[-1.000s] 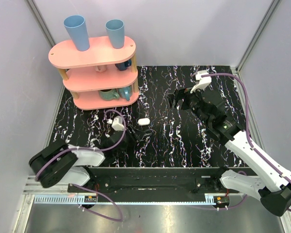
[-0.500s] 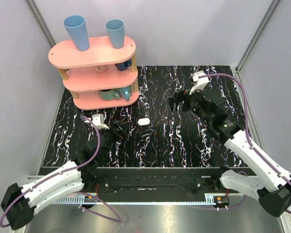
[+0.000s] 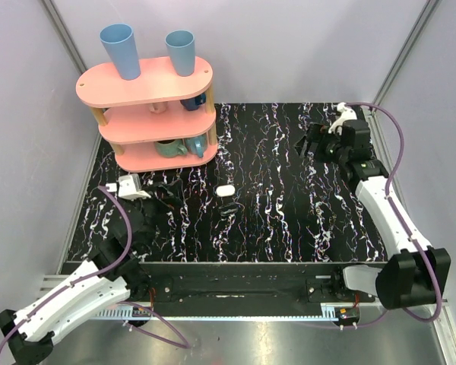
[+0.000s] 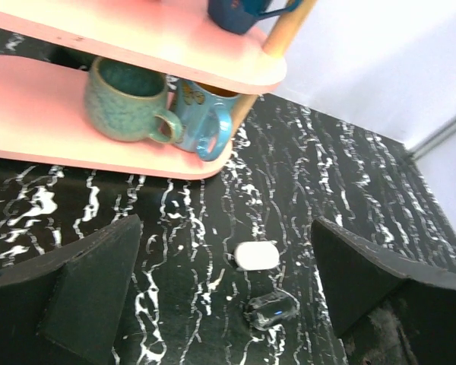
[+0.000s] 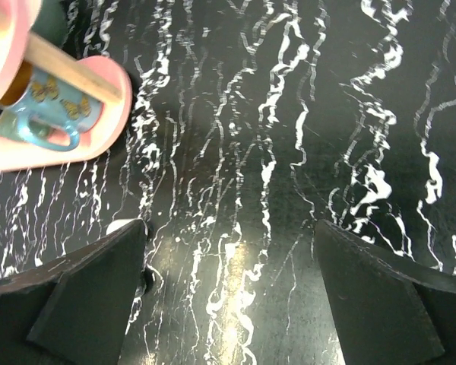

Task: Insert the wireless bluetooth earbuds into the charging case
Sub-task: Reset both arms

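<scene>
Charging case lies between spread left claw and right claw

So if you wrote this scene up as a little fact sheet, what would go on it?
surface: black marbled table
charging case: white, looks closed, lying near the table's middle
earbuds: cannot pick them out
other item: small dark glossy object close beside the case
left gripper: open, empty, pointed toward the case
right gripper: open, empty, above bare tabletop at the far right
pink shelf: three tiers, back left
blue cups: two, on top
mugs: on the lower tiers
</scene>
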You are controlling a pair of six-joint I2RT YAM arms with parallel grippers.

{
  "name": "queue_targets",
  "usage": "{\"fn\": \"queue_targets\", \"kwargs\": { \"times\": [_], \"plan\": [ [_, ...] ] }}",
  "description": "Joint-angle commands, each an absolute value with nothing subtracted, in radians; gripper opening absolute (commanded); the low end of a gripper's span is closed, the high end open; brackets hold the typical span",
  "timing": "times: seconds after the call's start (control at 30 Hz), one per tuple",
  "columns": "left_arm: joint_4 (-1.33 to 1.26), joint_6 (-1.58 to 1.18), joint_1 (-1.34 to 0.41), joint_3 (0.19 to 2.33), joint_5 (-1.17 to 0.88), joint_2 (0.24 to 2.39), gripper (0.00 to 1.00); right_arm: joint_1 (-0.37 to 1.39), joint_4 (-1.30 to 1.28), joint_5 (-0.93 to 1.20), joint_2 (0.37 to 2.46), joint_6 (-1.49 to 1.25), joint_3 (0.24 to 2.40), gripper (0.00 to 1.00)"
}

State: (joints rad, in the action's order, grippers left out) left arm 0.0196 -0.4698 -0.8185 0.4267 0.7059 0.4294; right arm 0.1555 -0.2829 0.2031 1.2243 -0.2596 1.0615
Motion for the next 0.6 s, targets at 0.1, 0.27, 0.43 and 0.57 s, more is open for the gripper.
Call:
{"fn": "queue_targets", "kwargs": {
  "times": [0.1, 0.27, 0.43, 0.57],
  "plan": [
    [0.15, -0.374, -0.818, 0.575, 0.851, 0.524, 0.99, 0.046, -0.262, 0.255, 1.238, -0.38, 1.026, 1.0],
    [0.121, -0.295, -0.816, 0.604, 0.806, 0.572, 0.99, 0.034, -0.261, 0.142, 1.203, -0.396, 0.974, 1.0],
    [0.107, -0.225, -0.816, 0.638, 0.66, 0.606, 0.99, 0.032, -0.177, -0.044, 1.137, -0.385, 0.856, 1.0],
    [0.11, -0.255, -0.796, 0.644, 0.646, 0.606, 0.99, 0.032, -0.143, -0.034, 1.169, -0.399, 0.83, 1.0]
  ]
}}
